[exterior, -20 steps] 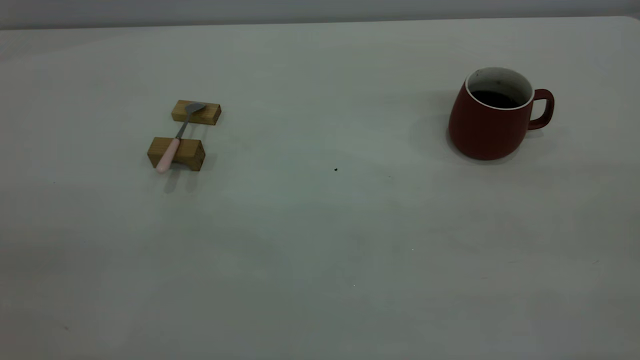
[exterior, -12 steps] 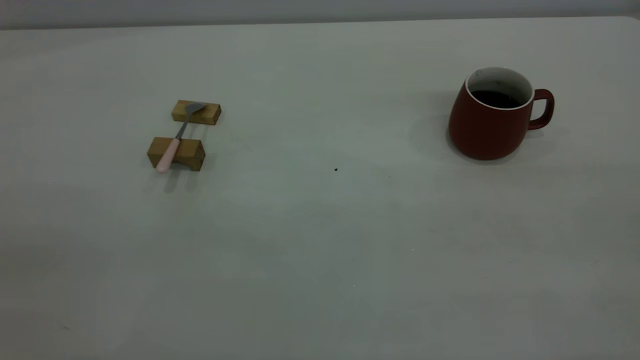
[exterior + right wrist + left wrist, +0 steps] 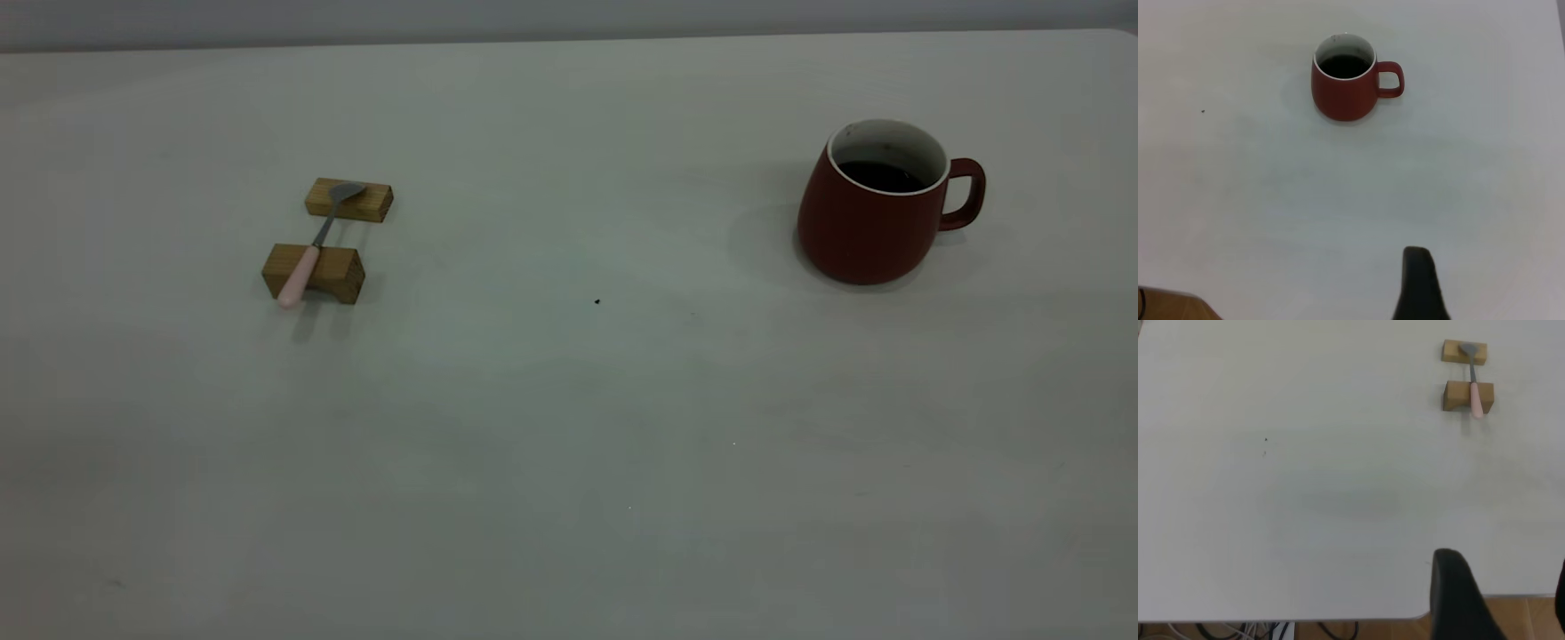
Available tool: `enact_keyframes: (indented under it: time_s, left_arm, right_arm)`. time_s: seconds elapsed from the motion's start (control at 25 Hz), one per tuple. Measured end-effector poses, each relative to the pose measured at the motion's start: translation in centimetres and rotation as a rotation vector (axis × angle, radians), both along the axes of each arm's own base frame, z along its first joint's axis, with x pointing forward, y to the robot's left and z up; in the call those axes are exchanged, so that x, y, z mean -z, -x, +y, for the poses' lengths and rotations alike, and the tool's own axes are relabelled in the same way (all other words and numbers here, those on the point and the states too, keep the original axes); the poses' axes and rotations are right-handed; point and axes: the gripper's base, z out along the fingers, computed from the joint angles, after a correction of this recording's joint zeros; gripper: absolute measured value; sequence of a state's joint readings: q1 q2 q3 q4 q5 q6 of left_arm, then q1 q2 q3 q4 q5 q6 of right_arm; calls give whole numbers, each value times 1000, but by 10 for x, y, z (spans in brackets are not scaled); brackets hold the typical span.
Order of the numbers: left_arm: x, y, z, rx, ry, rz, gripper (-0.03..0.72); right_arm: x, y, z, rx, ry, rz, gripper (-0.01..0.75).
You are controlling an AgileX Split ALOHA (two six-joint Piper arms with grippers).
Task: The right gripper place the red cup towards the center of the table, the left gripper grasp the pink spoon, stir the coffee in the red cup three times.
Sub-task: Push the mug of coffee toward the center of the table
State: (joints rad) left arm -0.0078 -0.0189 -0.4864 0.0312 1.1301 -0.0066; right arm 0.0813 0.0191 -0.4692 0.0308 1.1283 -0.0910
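I see the cup (image 3: 871, 218) upright on the table (image 3: 569, 427), far on the right side in the exterior view, handle toward the right edge. Coffee (image 3: 880, 175) sits dark inside, well below the white rim. The cup is well apart from the table's middle, where a tiny dark speck (image 3: 597, 301) shows.

The spoon (image 3: 311, 249) is on the left side, laid across two wooden blocks (image 3: 313, 273): its grey bowl on the far block, its pink handle over the near one, tip sticking out past it. Nothing touches it.

Neither arm shows in the exterior view. In the left wrist view I get the left gripper (image 3: 1501, 600) as one dark finger (image 3: 1458, 597) and a sliver of the other at the frame edge, so the jaws stand spread, hanging over the table's near edge, well apart from the spoon. In the right wrist view only one dark finger of the right gripper (image 3: 1421, 283) shows, well apart from the cup; I can't tell how its jaws stand.
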Motion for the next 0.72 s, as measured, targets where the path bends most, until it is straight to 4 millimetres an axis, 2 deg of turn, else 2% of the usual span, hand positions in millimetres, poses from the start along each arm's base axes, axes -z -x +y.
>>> enact_keyframes:
  time_s: [0.2,0.36,0.56,0.72]
  left_arm:
    - [0,0,0,0,0,0,432]
    - [0,0,0,0,0,0,432]
    - [0,0,0,0,0,0,432]
    - [0,0,0,0,0,0,432]
  right_arm:
    - [-3,1,0,1,1,-8,582]
    - [-28,-10,-1,6,21,35,582]
    - [-57,-67,3,-36,103,222,582]
    - [-59,-125,7,-90,169,335,583]
